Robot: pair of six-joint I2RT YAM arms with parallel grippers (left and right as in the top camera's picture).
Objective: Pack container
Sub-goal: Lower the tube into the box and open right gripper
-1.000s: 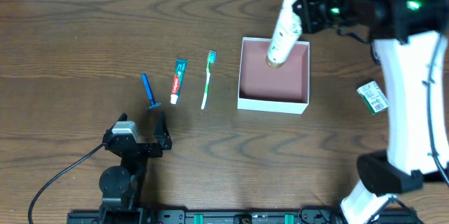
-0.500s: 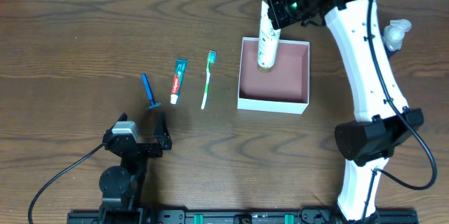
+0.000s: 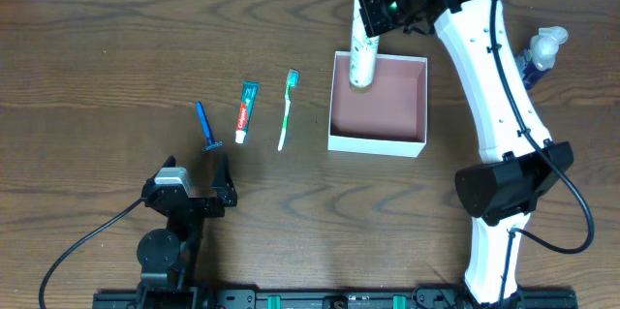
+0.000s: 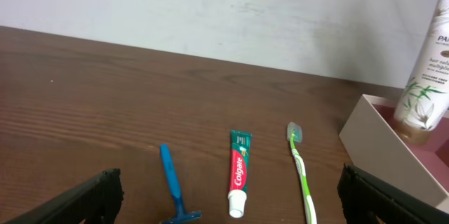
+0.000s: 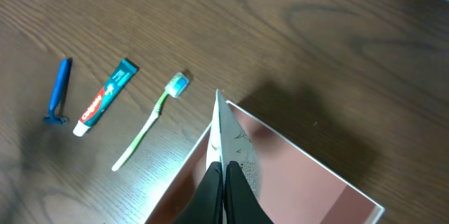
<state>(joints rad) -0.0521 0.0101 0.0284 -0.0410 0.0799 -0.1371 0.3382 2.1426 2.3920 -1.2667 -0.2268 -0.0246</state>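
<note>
Standing nearly upright now, the white tube (image 3: 362, 49) has been carried within the last second from over the middle of the container (image 3: 376, 143) towards the box corner nearest the table's far and left edges, cap end down inside the walls. Whether the cap touches the pink floor cannot be told. The tube is clamped at its crimped end by the right gripper (image 5: 223, 182), so only its final placing and release are judged to remain. The container is set right of centre, towards the far edge. The left gripper (image 3: 194, 185) is parked empty by the near edge, fingers apart. A toothbrush (image 3: 287, 108), toothpaste (image 3: 247, 110) and blue razor (image 3: 204, 127) lie unpacked left of the container, and a spray bottle (image 3: 541, 49) is seen near the right edge. Released upright, the tube is expected to topple across the space the toothbrush needs.
</note>
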